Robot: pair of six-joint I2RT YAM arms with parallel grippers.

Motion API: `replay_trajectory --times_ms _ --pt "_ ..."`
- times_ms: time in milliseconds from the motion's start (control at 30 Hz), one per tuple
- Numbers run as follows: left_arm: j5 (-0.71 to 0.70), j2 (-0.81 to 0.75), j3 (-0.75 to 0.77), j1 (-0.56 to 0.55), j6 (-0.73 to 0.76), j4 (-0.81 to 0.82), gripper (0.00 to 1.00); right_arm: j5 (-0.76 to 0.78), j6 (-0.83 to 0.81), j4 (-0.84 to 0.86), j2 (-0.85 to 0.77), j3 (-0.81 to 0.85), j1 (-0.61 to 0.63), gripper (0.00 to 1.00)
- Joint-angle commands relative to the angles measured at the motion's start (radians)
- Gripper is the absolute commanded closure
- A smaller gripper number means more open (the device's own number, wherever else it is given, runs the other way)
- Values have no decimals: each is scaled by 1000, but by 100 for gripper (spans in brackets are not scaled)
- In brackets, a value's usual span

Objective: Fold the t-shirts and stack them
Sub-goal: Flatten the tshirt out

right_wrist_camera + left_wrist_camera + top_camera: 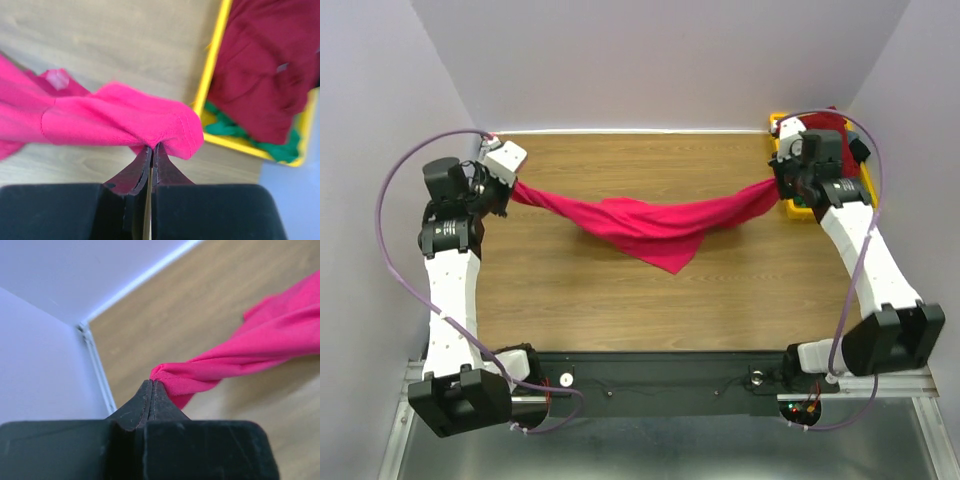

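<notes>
A bright pink t-shirt (645, 222) hangs stretched between both grippers above the wooden table (570, 300), its middle sagging onto the table. My left gripper (512, 187) is shut on the shirt's left end (200, 372) at the far left. My right gripper (778, 186) is shut on the shirt's right end (125, 125) at the far right. A maroon t-shirt (265, 65) and a green one (235, 127) lie in the yellow bin (215, 65) beside the right gripper.
The yellow bin (868, 180) stands at the table's far right corner, partly hidden by the right arm. Walls close in the table at the left (40, 365), back and right. The table's far left corner is close to the left gripper.
</notes>
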Motion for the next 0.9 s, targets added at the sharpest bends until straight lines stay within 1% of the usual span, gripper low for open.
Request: replay_trajectory --times_ms 0,67,100,167,200,233,300,333,400,433,500,533,567,600,633,667,700,733,767,800,867 --pt "8 -54 -67 8 85 14 100 -64 0 27 78 16 -5 99" --pt "-12 -48 -94 8 84 14 100 -81 19 33 134 55 -6 99" --pt "-17 -30 -99 8 84 12 100 -95 42 45 211 105 -6 100" --pt "-46 -5 -108 8 72 34 100 -105 66 56 292 179 -5 99" --pt "-56 7 -110 8 61 46 100 -107 79 65 387 214 -6 99" --pt "-81 35 -105 8 35 58 100 -109 106 76 429 313 -6 99" --pt "-96 78 -91 8 19 78 100 -102 135 83 522 424 -6 99" --pt "-116 89 -87 8 -5 89 100 -101 157 85 609 526 -6 99" --pt "-133 127 -70 8 -31 117 100 -98 180 86 687 636 -5 99" --pt "-159 139 -61 8 -62 127 100 -95 197 90 763 718 -3 99" --pt "-190 179 -56 8 -89 158 100 -83 209 100 842 789 8 99" --pt "-228 188 -56 8 -106 170 100 -57 220 97 880 828 14 98" --pt "-242 202 -51 8 -128 186 100 -44 217 90 952 881 30 96" --pt "-251 216 -50 8 -135 189 100 -32 206 87 974 894 40 90" --pt "-254 239 -48 6 -143 189 100 15 179 71 991 898 50 76" --pt "-260 254 -48 6 -160 187 100 35 168 57 1000 894 69 34" --pt "-262 276 -45 8 -168 183 100 34 166 32 991 883 70 8" --pt "-259 290 -41 6 -171 178 100 17 168 21 963 857 72 0" --pt "-256 299 -38 8 -174 161 100 4 160 16 930 815 70 0" --pt "-256 316 -35 8 -175 154 100 -10 151 14 837 723 72 0" --pt "-254 326 -38 8 -175 146 100 -90 117 5 740 620 70 0"
